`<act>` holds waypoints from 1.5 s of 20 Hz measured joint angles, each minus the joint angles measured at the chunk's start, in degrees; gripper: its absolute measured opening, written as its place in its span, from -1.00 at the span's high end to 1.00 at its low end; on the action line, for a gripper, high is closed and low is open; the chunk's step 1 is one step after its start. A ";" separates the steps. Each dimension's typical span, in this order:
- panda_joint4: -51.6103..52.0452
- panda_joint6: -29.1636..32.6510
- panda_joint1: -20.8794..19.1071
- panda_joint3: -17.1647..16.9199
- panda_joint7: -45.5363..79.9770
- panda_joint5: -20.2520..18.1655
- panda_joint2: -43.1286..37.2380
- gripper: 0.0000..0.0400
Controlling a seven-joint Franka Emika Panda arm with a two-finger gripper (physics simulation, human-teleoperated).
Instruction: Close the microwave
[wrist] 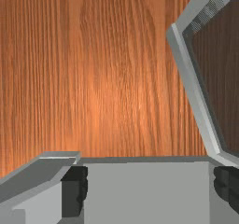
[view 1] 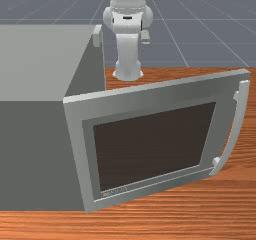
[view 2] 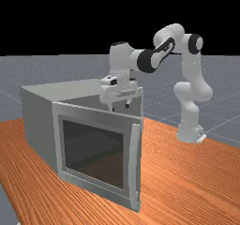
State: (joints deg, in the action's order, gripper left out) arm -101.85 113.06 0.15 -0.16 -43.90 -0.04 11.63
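Hovering beside the microwave's open front in the far view, with the gripper (view 2: 120, 108) pointing down just above the line of the door's top edge. Released, with fingers (wrist: 74, 190) spread wide apart in the wrist view. Seen between and below them: light grey of the microwave (view 2: 37, 125), cut off by a straight front edge. Overlapping one finger in that view, a grey side edge of the body; hard to tell from it whether touching or apart.

Next outward, to the door (view 1: 150, 144): standing well open, joined to the body along one upright edge, slanting away from it to the free edge. In the front view, reaching from the body's near corner across to the right, with the long curved handle (view 1: 238, 119) along the free edge, well away from the body. Between the inner face and the open front, a broad wedge of room over the wood of the table (view 1: 200, 219), widest toward the free edge.

In the front view, filling the left with the grey body. Back from the gripper in the far view, bending up and over to the right with the arm (view 2: 171, 34), then down to the base (view 2: 189, 132), well apart from the door.
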 joint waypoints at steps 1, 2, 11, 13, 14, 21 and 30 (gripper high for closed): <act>0.01 0.07 0.04 -0.02 0.16 0.25 -0.60 -1.00; 0.49 -0.50 0.04 -0.02 0.14 0.22 -0.79 -1.00; 1.92 -1.94 1.63 0.91 6.19 0.29 -1.04 -1.00; 2.11 -1.98 2.41 1.46 6.73 0.40 -0.90 -1.00; 2.23 -2.02 2.79 1.70 7.49 0.45 -0.81 -1.00; 3.45 -2.80 4.60 2.96 9.21 0.72 0.01 -1.00; 7.24 -3.58 4.98 3.08 9.39 0.93 2.42 -1.00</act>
State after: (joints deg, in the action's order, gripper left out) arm -94.61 109.48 5.13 2.92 -34.52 0.88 14.05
